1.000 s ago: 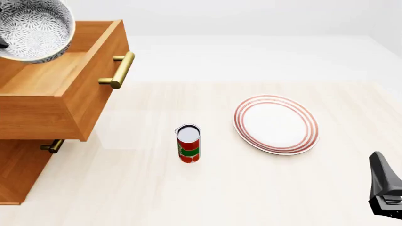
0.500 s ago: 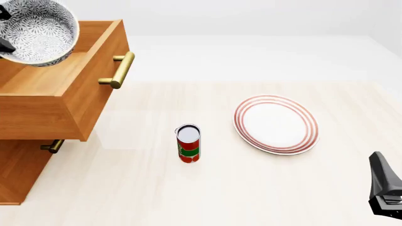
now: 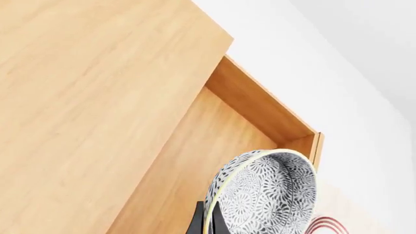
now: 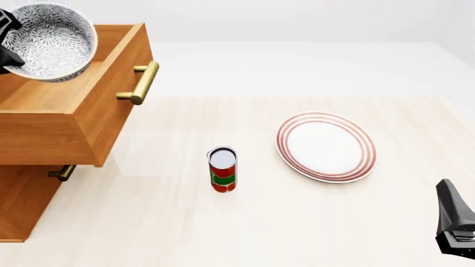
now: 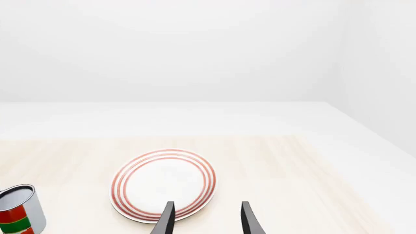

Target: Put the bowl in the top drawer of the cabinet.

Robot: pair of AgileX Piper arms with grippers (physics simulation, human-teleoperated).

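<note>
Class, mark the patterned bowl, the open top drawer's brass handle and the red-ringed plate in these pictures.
bowl [image 4: 53, 41], front view, on its patterned inside wall.
brass handle [image 4: 142, 83], front view, on the middle of the bar.
plate [image 4: 325, 146], front view, on its plain white centre.

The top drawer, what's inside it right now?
The top drawer is pulled open, and its visible wooden floor is bare. The bowl hangs above it, pinched in the left gripper, hiding some of the floor beneath.
</note>
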